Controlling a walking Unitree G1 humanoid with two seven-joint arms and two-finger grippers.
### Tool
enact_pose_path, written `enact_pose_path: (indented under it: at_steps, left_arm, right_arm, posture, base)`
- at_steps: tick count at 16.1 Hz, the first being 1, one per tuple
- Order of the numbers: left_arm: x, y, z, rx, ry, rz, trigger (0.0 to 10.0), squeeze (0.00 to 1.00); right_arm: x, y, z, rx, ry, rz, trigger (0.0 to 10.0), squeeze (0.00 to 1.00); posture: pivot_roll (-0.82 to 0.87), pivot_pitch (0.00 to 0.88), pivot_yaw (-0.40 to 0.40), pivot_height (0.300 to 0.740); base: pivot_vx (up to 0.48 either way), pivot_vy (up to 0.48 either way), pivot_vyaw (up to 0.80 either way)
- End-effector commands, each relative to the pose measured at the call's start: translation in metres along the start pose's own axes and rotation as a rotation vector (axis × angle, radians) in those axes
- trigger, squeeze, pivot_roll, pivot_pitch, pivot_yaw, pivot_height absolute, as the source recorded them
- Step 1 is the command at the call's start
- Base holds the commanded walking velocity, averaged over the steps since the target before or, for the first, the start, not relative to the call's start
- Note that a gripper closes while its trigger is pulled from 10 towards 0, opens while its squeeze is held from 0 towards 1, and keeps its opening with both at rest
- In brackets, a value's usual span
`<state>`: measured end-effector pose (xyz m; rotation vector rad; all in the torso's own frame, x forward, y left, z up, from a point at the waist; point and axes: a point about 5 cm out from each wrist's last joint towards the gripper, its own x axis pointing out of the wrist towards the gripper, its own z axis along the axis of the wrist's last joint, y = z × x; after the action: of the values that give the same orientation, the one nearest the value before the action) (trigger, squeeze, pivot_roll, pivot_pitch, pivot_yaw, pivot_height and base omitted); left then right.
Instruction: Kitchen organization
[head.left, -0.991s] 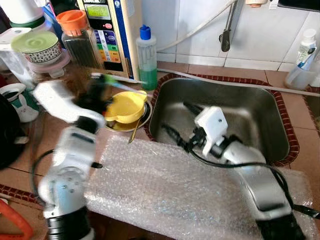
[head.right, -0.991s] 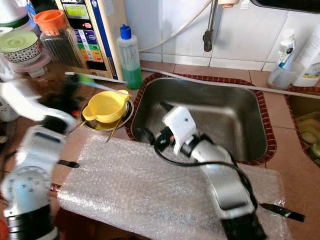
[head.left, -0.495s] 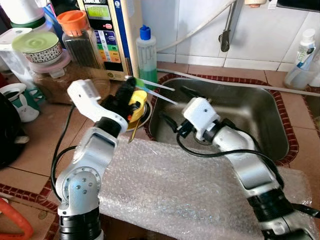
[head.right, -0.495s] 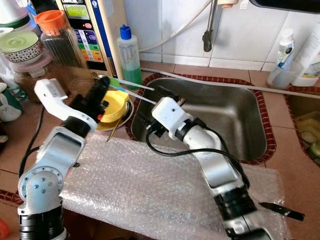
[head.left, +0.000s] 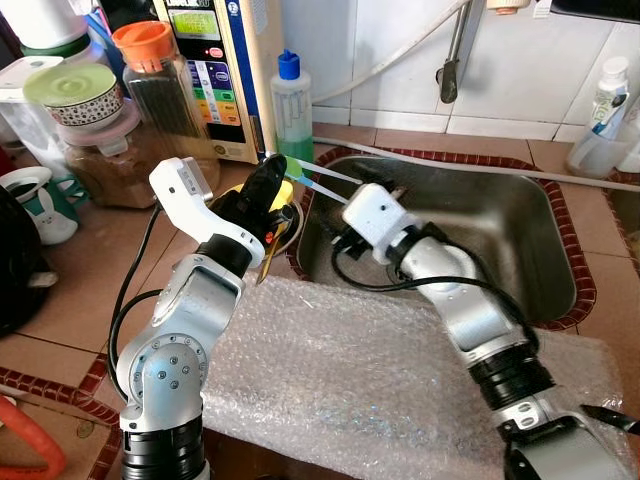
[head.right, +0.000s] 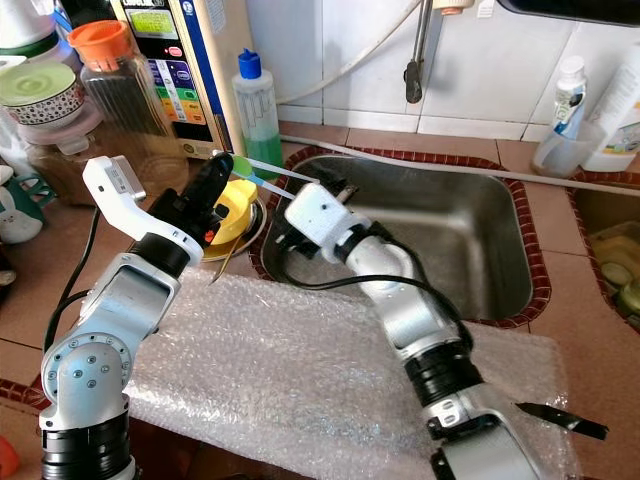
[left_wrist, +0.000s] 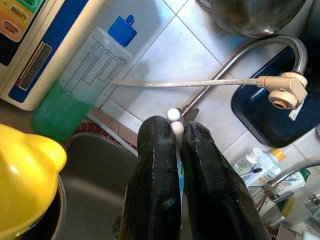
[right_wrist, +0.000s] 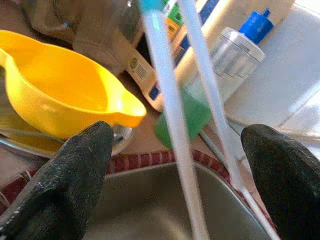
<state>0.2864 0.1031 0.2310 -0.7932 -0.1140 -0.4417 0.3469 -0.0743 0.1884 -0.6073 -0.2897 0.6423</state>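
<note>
Left eye view: left gripper (head.left: 272, 172) raised over the counter (head.left: 90, 290) just at the sink's (head.left: 560, 250) far-left corner, fingers closed on the green-capped end of a pair of white chopsticks (head.left: 325, 180). Long axis of the sticks runs from that grip toward approx. 4 o'clock, out over the sink rim, the two shafts splaying slightly apart as they go. Right gripper (head.left: 345, 215) sits at the free end, reaching in from the 4 o'clock side, wrist over the basin. Right wrist view confirms: its fingers (right_wrist: 65, 175) are spread wide, one each side, and both white shafts pass through the gap between them w/o visible contact. Left wrist view: fingers pressed together, stick tips showing just past them; grip looks firm. Yellow bowl (head.left: 278, 196) on its metal plate lies directly beneath the left gripper; green soap bottle (head.left: 293, 105) stands at 12 o'clock from it, near. Assessment: hand-over setup, left to right arm. Right gripper is already straddling the sticks across their axis, so the closing move should need little repositioning. Risk: splayed shafts may mean only one gets caught, or the pair scissors on closing.
</note>
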Motion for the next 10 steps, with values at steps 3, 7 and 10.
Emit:
enact_pose_path:
  at_steps: [3,7,10]
  left_arm:
    - [-0.002,-0.005,-0.001,0.01,0.005,-0.022,1.0,0.0]
    - [-0.003,-0.003,-0.002,0.016,0.008,-0.011,1.7,0.0]
    - [-0.003,-0.004,-0.003,0.017,0.016,-0.019,1.9,0.0]
  right_arm:
    - [0.007,0.018,0.007,-0.002,-0.039,0.073,0.0,0.0]
    - [0.008,0.024,0.01,-0.01,-0.054,0.088,0.0,0.0]
    - [0.008,0.025,0.005,-0.022,-0.028,0.087,6.6,0.0]
  posture:
    - [-0.19,0.106,0.098,0.74]
    - [-0.19,0.108,0.096,0.74]
    - [-0.19,0.107,0.097,0.74]
  base:
    - [0.0,0.0,0.0]
    - [0.0,0.0,0.0]
    - [0.0,0.0,0.0]
